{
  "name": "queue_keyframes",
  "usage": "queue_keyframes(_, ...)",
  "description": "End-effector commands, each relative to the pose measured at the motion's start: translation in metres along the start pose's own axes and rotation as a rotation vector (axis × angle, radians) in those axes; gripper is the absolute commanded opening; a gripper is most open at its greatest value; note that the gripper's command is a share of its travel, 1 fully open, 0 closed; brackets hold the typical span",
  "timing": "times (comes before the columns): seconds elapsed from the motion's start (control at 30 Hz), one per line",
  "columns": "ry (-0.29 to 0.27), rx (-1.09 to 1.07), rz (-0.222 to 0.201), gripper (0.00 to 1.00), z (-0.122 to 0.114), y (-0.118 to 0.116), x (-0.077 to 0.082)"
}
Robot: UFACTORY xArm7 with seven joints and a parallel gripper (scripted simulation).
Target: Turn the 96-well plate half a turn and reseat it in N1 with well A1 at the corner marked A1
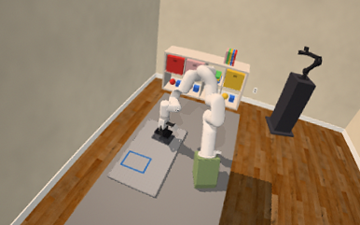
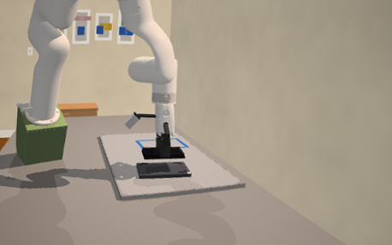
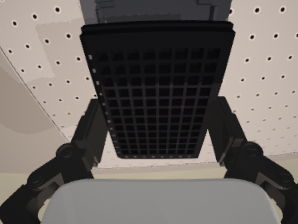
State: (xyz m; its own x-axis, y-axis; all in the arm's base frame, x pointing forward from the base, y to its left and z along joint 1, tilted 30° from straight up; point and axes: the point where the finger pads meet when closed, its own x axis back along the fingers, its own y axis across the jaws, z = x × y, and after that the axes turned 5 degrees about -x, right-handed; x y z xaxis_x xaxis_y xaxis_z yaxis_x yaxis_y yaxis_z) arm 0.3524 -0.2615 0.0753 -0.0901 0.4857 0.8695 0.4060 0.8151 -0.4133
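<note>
My gripper (image 3: pixel 157 110) is shut on the black 96-well plate (image 3: pixel 160 90), with one finger on each long side. It holds the plate level, a little above the perforated deck. In the exterior view the plate (image 2: pixel 158 153) hangs under the gripper (image 2: pixel 164 141), between the dark plate nest N1 (image 2: pixel 163 169) and the blue taped outline B1. In the top view the plate (image 1: pixel 163 133) is at the deck's far end and B1 (image 1: pixel 136 161) is nearer. I cannot make out the cut corner.
The grey deck plate (image 1: pixel 147 157) lies on a grey mat beside the arm's green base block (image 1: pixel 205 171). A shelf with coloured bins (image 1: pixel 204 74) stands at the back wall. A black pedestal (image 1: pixel 291 103) stands far right.
</note>
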Motion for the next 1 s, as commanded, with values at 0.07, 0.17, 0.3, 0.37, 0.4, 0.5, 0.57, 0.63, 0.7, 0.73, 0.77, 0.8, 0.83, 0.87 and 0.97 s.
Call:
queue_keyframes(0.07, -0.002, 0.000, -0.001, 0.00, -0.001, 0.001, -0.012)
queue_keyframes(0.17, -0.002, 0.000, -0.001, 0.00, -0.001, 0.001, -0.017)
queue_keyframes(0.3, -0.002, 0.000, -0.001, 0.00, -0.001, 0.001, -0.022)
queue_keyframes(0.37, -0.002, 0.000, -0.001, 0.00, -0.001, 0.001, -0.024)
queue_keyframes(0.4, -0.002, 0.000, -0.001, 0.00, -0.002, 0.001, -0.025)
queue_keyframes(0.5, -0.002, 0.000, -0.001, 0.00, -0.002, 0.001, -0.030)
queue_keyframes(0.57, -0.002, 0.000, -0.001, 0.00, -0.002, 0.001, -0.032)
queue_keyframes(0.63, -0.002, 0.000, -0.001, 0.00, -0.001, 0.001, -0.032)
queue_keyframes(0.7, -0.002, 0.000, -0.001, 0.00, -0.002, 0.001, -0.032)
queue_keyframes(0.73, -0.002, 0.000, -0.001, 0.00, -0.002, 0.001, -0.032)
queue_keyframes(0.77, -0.002, 0.000, -0.001, 0.00, -0.002, 0.001, -0.032)
queue_keyframes(0.8, -0.002, 0.000, -0.001, 0.00, -0.002, 0.001, -0.032)
queue_keyframes(0.83, -0.002, 0.000, -0.001, 0.00, -0.001, 0.001, -0.032)
queue_keyframes(0.87, -0.002, 0.000, -0.001, 0.00, -0.001, 0.001, -0.032)
queue_keyframes(0.97, -0.002, 0.000, -0.001, 0.00, -0.001, 0.001, -0.032)
